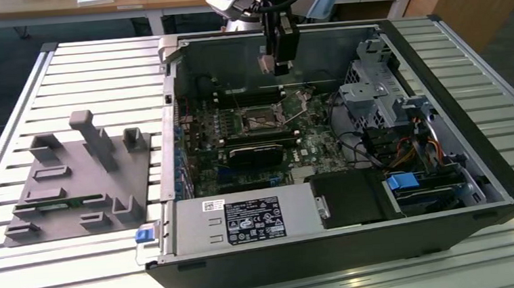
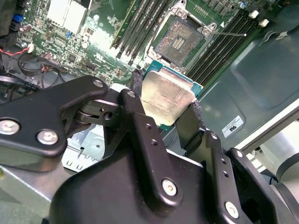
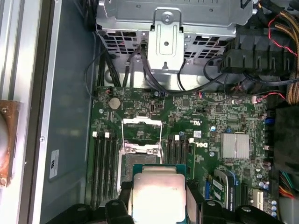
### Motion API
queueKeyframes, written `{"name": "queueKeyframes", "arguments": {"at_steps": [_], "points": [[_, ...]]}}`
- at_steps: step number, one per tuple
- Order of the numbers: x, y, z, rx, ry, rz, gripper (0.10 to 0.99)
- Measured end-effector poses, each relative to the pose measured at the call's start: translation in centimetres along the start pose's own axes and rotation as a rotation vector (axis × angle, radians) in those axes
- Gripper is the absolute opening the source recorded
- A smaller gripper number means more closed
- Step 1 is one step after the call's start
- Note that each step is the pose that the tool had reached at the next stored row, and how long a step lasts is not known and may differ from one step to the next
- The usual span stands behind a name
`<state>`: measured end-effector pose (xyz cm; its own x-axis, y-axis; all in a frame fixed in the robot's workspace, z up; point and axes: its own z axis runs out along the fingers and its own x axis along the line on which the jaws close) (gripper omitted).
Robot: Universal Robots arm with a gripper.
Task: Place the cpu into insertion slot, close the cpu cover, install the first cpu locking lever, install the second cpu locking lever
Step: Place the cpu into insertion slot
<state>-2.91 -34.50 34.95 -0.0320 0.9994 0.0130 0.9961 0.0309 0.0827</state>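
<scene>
Between two black fingertips, high over the motherboard: the cpu (image 2: 167, 99), silvery-beige face toward both wrist views (image 3: 157, 195), pinched by two opposite edges. Hangs clear of the board, touching nothing else. Jaws of the gripper (image 2: 166, 95) closed to the chip's width, one finger (image 2: 139, 116) on each side. Seen in the exterior view as a small pale square (image 1: 264, 63) at the tip of the gripper (image 1: 277, 64), over the far part of the open computer case (image 1: 337, 257).

Below and well apart lies the insertion slot (image 2: 179, 40), bare, its dark centre exposed (image 3: 140, 161), near the middle of the board (image 1: 260, 122). Stands open beside it, in the first wrist view, the cpu cover (image 3: 141, 122), a thin silver frame. Flanked by long black memory slots (image 3: 103, 163).

Closes off the case's near end a grey power supply box (image 1: 235, 221) with white labels. On the exterior view's left, on the slatted metal table (image 1: 17, 86), rests a grey fixture tray (image 1: 78, 177).
</scene>
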Motion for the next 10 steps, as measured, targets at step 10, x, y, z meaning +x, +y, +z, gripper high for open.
{"name": "queueKeyframes", "arguments": {"at_steps": [10], "points": [[-0.01,-0.06,0.73,0.0,0.0,0.0,0.537]]}}
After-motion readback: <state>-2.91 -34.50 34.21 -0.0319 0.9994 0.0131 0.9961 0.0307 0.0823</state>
